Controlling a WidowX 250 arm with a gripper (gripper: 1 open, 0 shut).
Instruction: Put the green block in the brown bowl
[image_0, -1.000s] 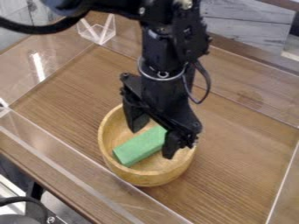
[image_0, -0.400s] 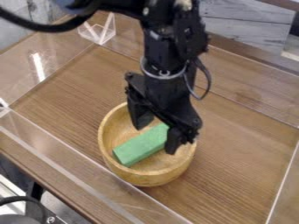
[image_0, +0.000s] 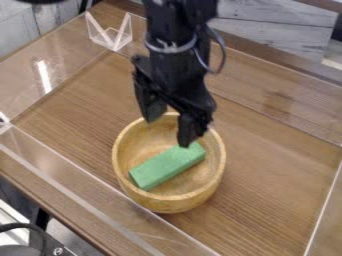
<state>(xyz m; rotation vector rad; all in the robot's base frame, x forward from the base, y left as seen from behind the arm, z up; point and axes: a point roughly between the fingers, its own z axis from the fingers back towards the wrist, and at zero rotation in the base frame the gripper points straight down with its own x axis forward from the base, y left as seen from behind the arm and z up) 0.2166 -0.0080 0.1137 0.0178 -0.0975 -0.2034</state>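
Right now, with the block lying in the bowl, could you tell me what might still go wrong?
1. The green block lies inside the brown bowl, but the open gripper hangs just over the rim; a low or sideways retreat could let a finger catch the rim and shift the bowl.
2. The bowl sits near the clear front wall of the enclosure, so a nudge that way could push it against the wall.

Green block (image_0: 167, 167): a small flat rectangular bar, plain bright green. It lies inside the bowl (image_0: 140, 195), slanted, lower end toward the left wall and upper end against the right inner wall. Bowl: large, round, light-brown wood, thick smooth rim, upright on the tabletop.
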